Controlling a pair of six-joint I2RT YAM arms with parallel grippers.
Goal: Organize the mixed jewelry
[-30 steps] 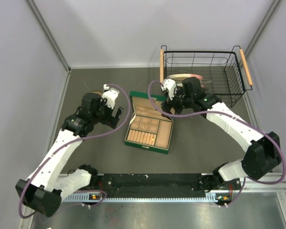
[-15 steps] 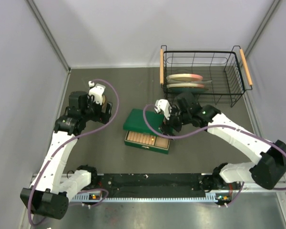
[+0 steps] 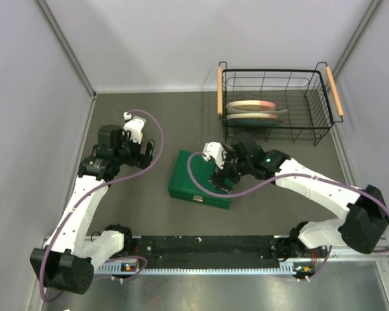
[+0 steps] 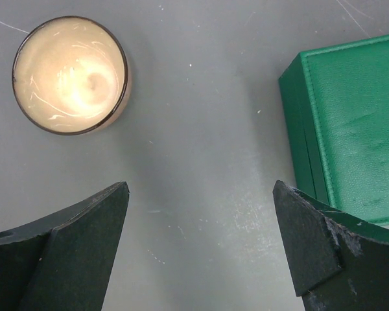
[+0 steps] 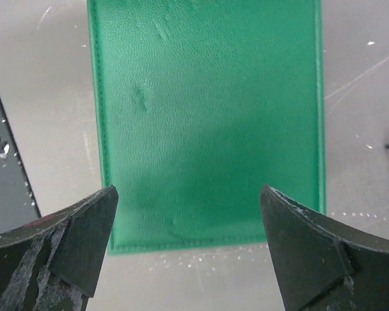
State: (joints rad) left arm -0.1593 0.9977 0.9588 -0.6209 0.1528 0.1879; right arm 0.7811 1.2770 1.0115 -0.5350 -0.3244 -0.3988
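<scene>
The green box (image 3: pixel 193 183) lies shut on the table, its lid down and its compartments hidden. The mixed jewelry is out of view in every frame. My right gripper (image 3: pixel 224 177) hovers open over the box's right part; in the right wrist view the green lid (image 5: pixel 207 116) fills the space ahead of the right gripper (image 5: pixel 188 191), nothing between the fingers. My left gripper (image 3: pixel 144 153) is open left of the box, above bare table. In the left wrist view the left gripper (image 4: pixel 200 191) has the wooden bowl (image 4: pixel 70 74) ahead on the left and the box (image 4: pixel 350 129) on the right.
A black wire basket (image 3: pixel 319 103) with wooden handles stands at the back right and holds stacked plates (image 3: pixel 249 105). The wooden bowl's inside shows only pale scratches. Grey walls close in the table on both sides.
The green box, open a second ago, now has its lid down. My right gripper has drawn back and down over it. My left arm has drawn back to the left.
</scene>
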